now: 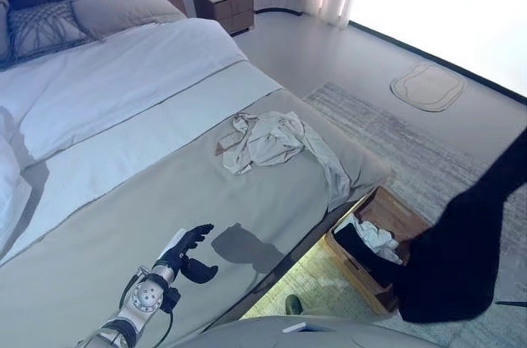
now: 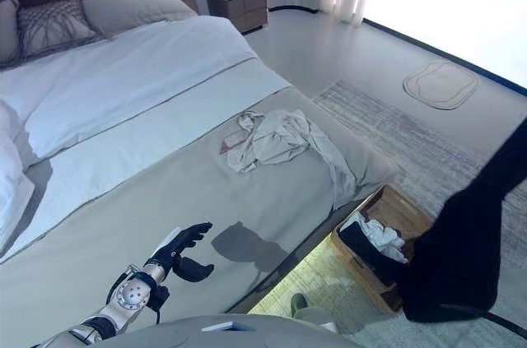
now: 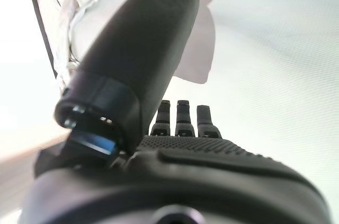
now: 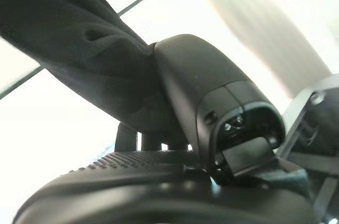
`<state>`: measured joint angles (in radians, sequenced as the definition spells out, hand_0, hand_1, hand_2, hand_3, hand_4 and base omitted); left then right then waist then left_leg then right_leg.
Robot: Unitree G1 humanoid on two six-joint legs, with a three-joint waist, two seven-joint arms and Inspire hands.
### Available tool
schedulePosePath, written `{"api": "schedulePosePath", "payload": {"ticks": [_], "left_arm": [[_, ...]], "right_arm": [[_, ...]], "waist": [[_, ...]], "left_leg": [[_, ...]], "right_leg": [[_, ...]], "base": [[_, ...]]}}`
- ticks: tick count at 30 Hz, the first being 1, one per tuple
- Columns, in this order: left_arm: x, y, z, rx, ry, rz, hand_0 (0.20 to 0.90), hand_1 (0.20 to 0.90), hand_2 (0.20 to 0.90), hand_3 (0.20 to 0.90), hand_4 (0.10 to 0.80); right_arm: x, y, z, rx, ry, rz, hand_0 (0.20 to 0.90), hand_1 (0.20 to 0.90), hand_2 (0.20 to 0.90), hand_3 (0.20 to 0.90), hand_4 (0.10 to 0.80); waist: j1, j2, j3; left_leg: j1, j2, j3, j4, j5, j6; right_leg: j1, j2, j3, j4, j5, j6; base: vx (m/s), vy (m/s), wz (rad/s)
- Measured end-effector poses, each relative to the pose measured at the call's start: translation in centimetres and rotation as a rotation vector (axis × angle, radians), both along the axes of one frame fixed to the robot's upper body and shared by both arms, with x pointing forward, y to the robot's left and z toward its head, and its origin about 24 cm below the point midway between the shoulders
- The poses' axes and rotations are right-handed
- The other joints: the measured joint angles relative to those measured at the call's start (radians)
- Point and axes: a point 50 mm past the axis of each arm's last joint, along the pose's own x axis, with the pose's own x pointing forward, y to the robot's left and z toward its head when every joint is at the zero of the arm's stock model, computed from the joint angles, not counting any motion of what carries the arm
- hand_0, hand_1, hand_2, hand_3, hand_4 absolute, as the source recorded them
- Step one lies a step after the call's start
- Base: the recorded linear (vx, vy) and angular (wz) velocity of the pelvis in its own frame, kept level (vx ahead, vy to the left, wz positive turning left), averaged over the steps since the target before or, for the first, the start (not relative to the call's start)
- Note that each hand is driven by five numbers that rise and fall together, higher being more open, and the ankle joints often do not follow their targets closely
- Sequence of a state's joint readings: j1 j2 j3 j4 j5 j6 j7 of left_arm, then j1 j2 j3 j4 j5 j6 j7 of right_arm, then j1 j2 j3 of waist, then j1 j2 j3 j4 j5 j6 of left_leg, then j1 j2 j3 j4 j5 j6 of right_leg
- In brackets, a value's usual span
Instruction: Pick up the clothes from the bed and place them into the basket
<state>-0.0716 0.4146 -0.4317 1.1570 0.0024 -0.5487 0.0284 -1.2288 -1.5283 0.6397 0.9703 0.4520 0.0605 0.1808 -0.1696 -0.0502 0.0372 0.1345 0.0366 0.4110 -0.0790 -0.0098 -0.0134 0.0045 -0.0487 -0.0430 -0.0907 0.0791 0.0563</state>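
Our right hand [image 4: 159, 181] clenches a limp black garment [image 1: 461, 257] hanging over the rectangular wooden basket [image 1: 387, 225], while ahead of our released left hand [image 1: 191, 251] crumpled pale clothes [image 1: 272, 141] lie on the bed [image 1: 165, 183].

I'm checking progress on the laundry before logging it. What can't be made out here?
- Right hand: out of both eye views; its wrist view shows it gripping black cloth.
- Basket: near end hidden by the hanging black cloth in the eye views.
- Left hand: empty over the bed.
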Motion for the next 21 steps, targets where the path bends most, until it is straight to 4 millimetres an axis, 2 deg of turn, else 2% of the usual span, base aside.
{"api": "schedulePosePath", "payload": {"ticks": [6, 10, 17, 21], "left_arm": [[0.5, 0.6, 0.4, 0.01, -0.007, -0.008, 0.9, 0.9, 0.9, 0.9, 0.8], [0.6, 0.6, 0.5, 0.007, -0.008, -0.011, 0.9, 0.9, 0.9, 0.9, 0.8], [1.7, 0.9, 1.1, 0.004, -0.047, 0.015, 0.9, 0.9, 0.9, 0.9, 0.8], [2.1, 1.2, 1.4, 0.003, -0.067, 0.037, 0.9, 0.9, 0.9, 0.9, 0.8]], "right_arm": [[0.7, 1.4, 1.6, -0.023, -0.08, 0.054, 0.3, 0.3, 0.3, 0.2, 0.1], [1.3, 1.9, 1.9, -0.021, -0.1, 0.073, 0.3, 0.3, 0.3, 0.2, 0.1], [2.9, 2.5, 0.5, -0.007, -0.051, 0.094, 0.3, 0.3, 0.3, 0.2, 0.1], [3.0, 1.7, -2.0, 0.027, 0.05, 0.08, 0.3, 0.3, 0.3, 0.2, 0.1]], "waist": [[0.001, -0.035, 0.073], [0.014, -0.04, 0.077], [0.03, -0.037, 0.081], [0.034, -0.035, 0.085]], "left_leg": [[0.002, -0.001, -0.003, 0.0, 0.001, 0.0], [0.007, 0.0, -0.02, 0.0, 0.001, 0.0], [0.017, -0.002, -0.041, 0.0, 0.001, 0.0], [0.017, -0.003, -0.05, -0.001, 0.001, 0.0]], "right_leg": [[0.004, -0.002, -0.012, 0.0, 0.001, -0.002], [0.012, -0.002, -0.022, 0.0, 0.002, -0.002], [0.024, -0.006, -0.029, 0.0, 0.002, -0.002], [0.028, -0.007, -0.038, 0.0, 0.001, -0.002]], "base": [[0.0, -0.001, 0.01], [0.026, -0.009, 0.05], [-0.002, 0.0, 0.02], [0.002, 0.011, 0.07]]}}
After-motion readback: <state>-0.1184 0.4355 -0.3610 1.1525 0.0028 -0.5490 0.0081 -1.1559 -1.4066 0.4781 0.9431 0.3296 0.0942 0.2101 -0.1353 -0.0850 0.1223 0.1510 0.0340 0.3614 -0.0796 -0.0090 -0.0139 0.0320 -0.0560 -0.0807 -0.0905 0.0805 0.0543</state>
